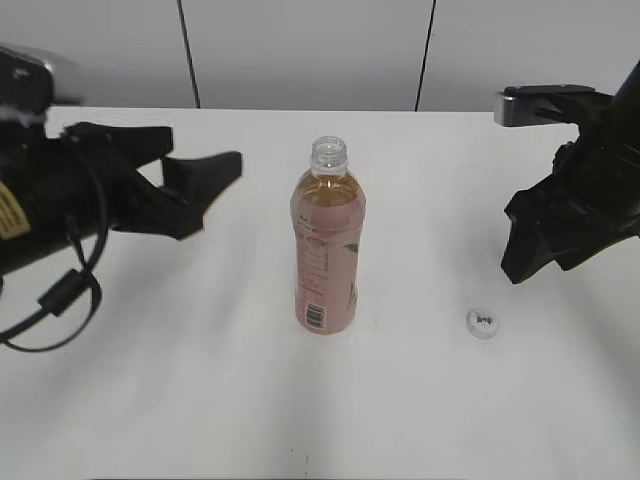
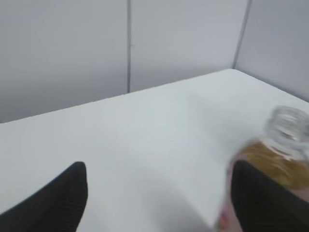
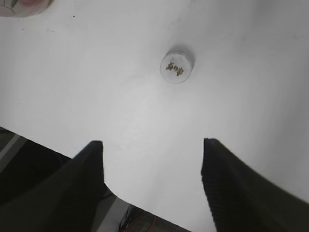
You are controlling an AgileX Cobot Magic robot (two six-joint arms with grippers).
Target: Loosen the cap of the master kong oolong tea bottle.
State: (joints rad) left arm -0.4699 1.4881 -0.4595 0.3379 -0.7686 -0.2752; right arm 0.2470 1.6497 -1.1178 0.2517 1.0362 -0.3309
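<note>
Cap (image 1: 482,322) already off, lying on the white table (image 1: 200,400) right of the open oolong tea bottle (image 1: 327,250). Left gripper (image 2: 154,198) and right gripper (image 3: 152,186) both spread wide, empty. Best withdrawn slowly, clear of bottle and cap.

Even, bright light — blurred left-wrist view

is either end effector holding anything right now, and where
Nothing is held. The left end effector and right end effector are both open and empty; the cap lies on the table beside the uncapped bottle.
</note>
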